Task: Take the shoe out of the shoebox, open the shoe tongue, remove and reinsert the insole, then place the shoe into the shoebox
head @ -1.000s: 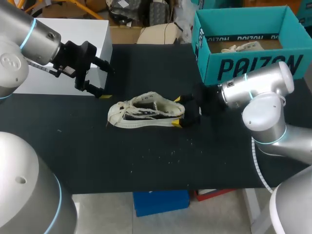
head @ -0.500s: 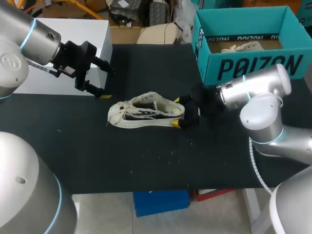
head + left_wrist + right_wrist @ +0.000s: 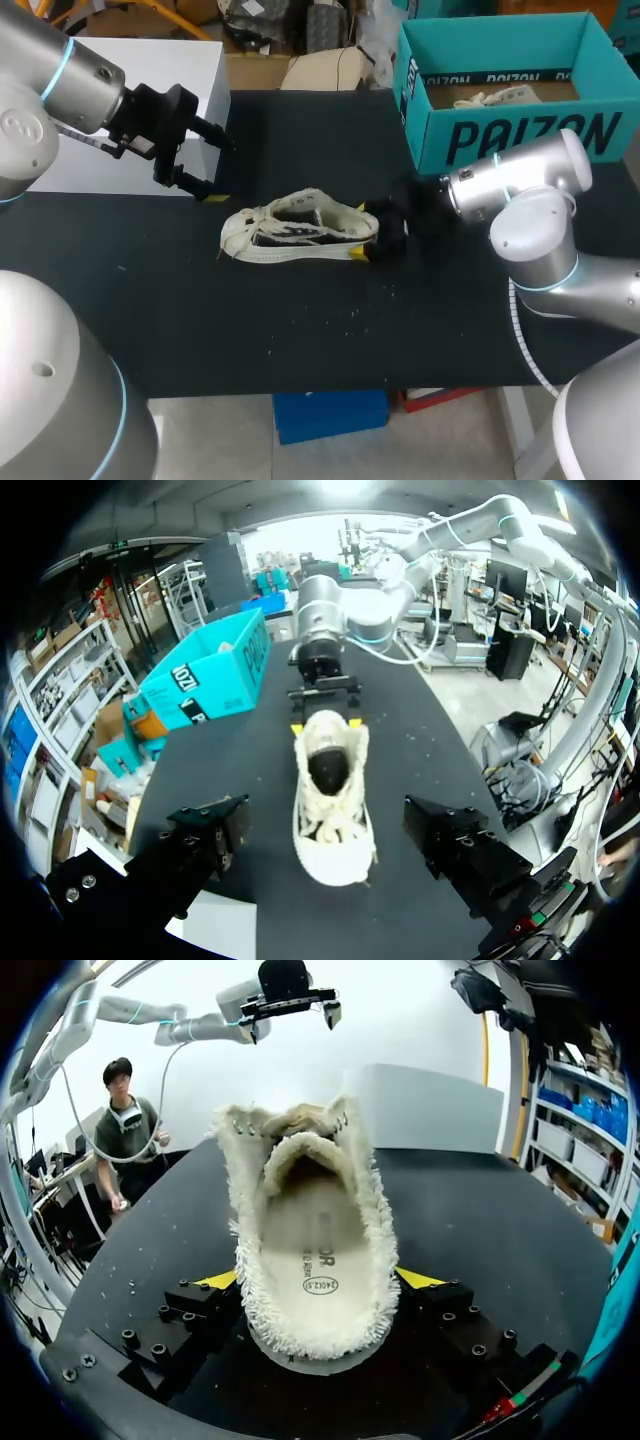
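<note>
Cream fleece lines the sneaker [image 3: 300, 230], which lies near the middle of the black bench [image 3: 300, 330], toe toward my left arm and heel toward my right. The right gripper [image 3: 366, 230] sits low at the heel, its fingers [image 3: 218, 1280] closing, one yellow tip on each side just beside the fleece. The left gripper [image 3: 215, 168] hangs above the bench's left part, well apart from the toe, its fingers released and holding nothing. The teal shoebox [image 3: 500, 135] stands open at the far right corner, with a second shoe [image 3: 500, 97] inside.
</note>
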